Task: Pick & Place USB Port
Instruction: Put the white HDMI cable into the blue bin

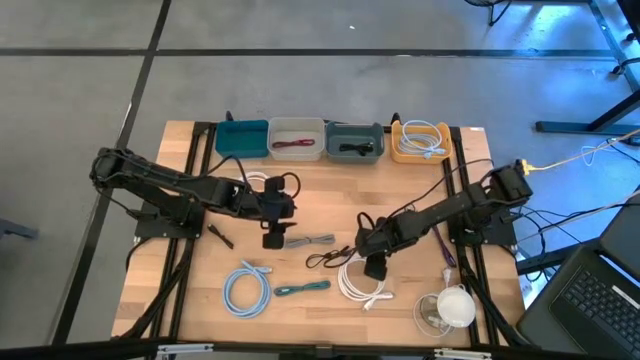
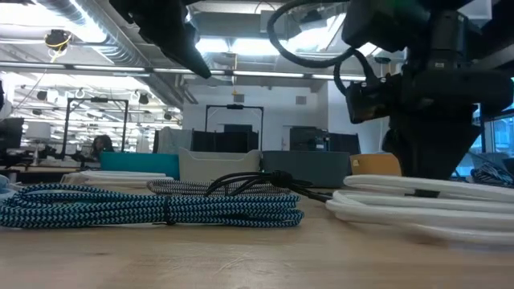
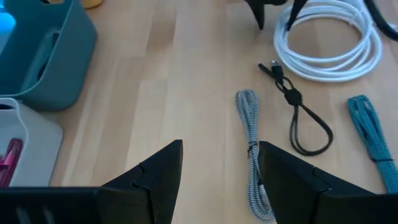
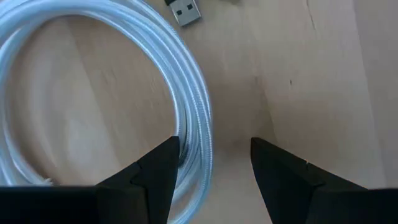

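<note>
Four bins (image 1: 297, 139), several loose cables (image 1: 248, 290), two arms (image 1: 170, 188), one white cup (image 1: 455, 305)

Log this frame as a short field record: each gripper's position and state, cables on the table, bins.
left gripper: open, over the grey braided cable
right gripper: open, above the white coiled cable
among the other loose cables: black cable, teal cable, light blue coil
bins: four along the far edge, from the teal bin to the yellow bin
held: nothing
</note>
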